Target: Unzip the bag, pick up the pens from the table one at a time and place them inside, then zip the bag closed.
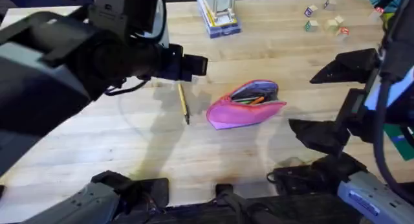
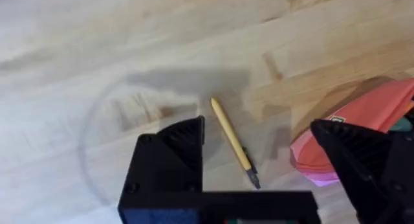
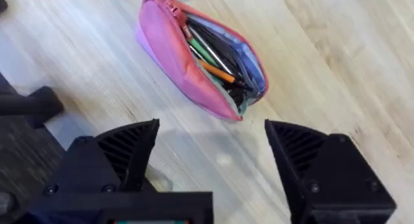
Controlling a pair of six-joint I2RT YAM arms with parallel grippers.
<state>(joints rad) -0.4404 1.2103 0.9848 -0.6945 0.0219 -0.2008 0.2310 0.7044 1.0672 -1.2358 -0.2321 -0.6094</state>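
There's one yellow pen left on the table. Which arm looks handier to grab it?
Probably the left. Its open gripper hangs right over the yellow pen, which lies between its fingers in the wrist view. The right gripper, also open, faces the open bag instead.

My left arm rises big and dark over the left part of the counter (image 1: 97, 159), and my left claw (image 1: 187, 65) ends just above the yellow pen (image 1: 184, 102). The pen lies flat, with its dark tip away from the claw. To the right of the pen, near but not touching, lies the pink bag (image 1: 246, 106), unzipped, with pens (image 1: 249, 100) inside, orange and green. My right claw (image 1: 323, 104) stands open just to the right of the bag. Beyond my right claw lie small coloured blocks (image 1: 326, 20).
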